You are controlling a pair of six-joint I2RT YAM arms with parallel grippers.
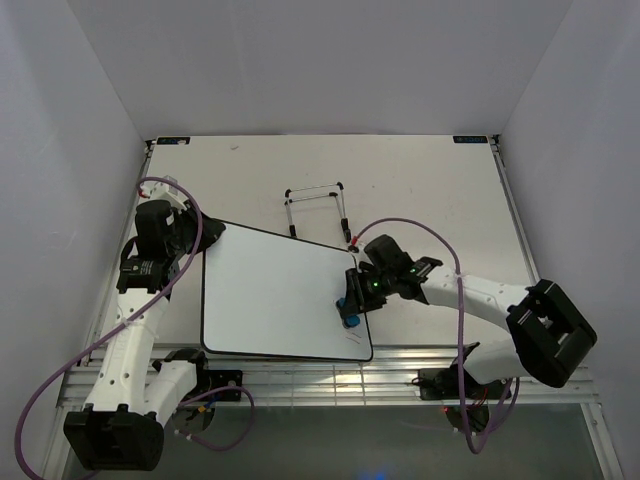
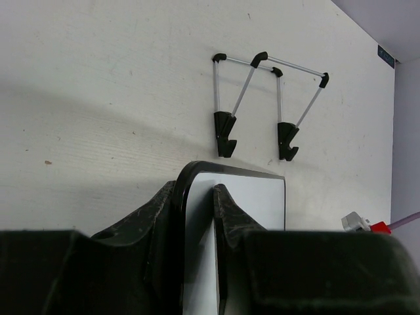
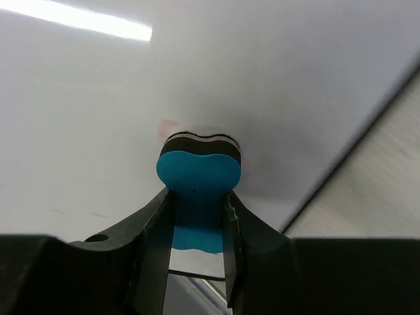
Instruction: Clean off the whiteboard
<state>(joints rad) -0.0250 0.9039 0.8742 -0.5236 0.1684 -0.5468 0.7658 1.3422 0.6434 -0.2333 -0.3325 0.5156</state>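
Observation:
The whiteboard (image 1: 270, 300) is tilted, its left side held up off the table, white with a thin black rim. My left gripper (image 1: 207, 238) is shut on its far left corner; in the left wrist view the board's rim (image 2: 190, 177) sits between my fingers (image 2: 226, 210). My right gripper (image 1: 352, 303) is shut on the small blue eraser (image 1: 352, 320) and presses it on the board near its right edge. In the right wrist view the eraser (image 3: 199, 172) stands on the glossy board (image 3: 118, 92), with a faint red smudge (image 3: 169, 126) just beyond it. The rest of the board looks nearly blank.
A thin silver metal stand (image 1: 315, 205) lies on the table just behind the board, also in the left wrist view (image 2: 262, 105). A purple cable (image 1: 400, 222) loops over the right arm. The table's metal front rail (image 1: 330, 378) runs just below the board.

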